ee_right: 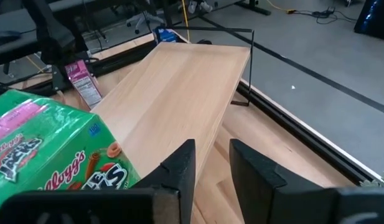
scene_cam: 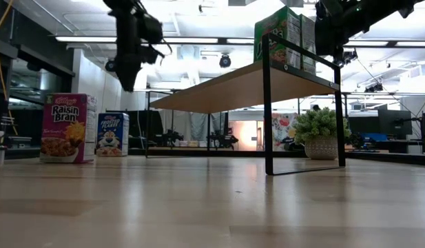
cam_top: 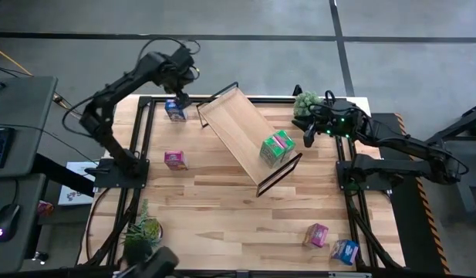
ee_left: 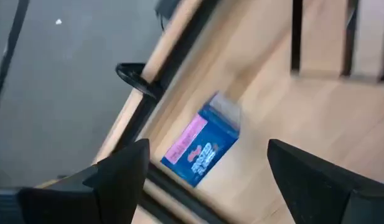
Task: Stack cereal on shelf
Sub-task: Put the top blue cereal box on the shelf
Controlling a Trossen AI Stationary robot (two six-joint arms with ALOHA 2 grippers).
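Note:
The shelf (cam_top: 238,127) stands slantwise at mid-table on its black frame ends. Green cereal boxes (cam_top: 277,148) stand upright on its near right end. A blue cereal box (ee_left: 201,149) stands on the table at the far left. My left gripper (cam_top: 180,99) hovers open above it, pointing steeply down, fingers (ee_left: 126,165) wide on either side without touching. A pink box (cam_top: 176,160) stands on the table left of the shelf. My right gripper (ee_right: 211,152) hangs beside the shelf's right end, past the green boxes (ee_right: 48,149), narrowly open, holding nothing.
A pink box (cam_top: 316,235) and a blue box (cam_top: 346,251) lie near the table's near right corner. Potted plants stand at the far right (cam_top: 305,103) and near left (cam_top: 141,232). Black frame rails (cam_top: 141,139) run along the table's edges.

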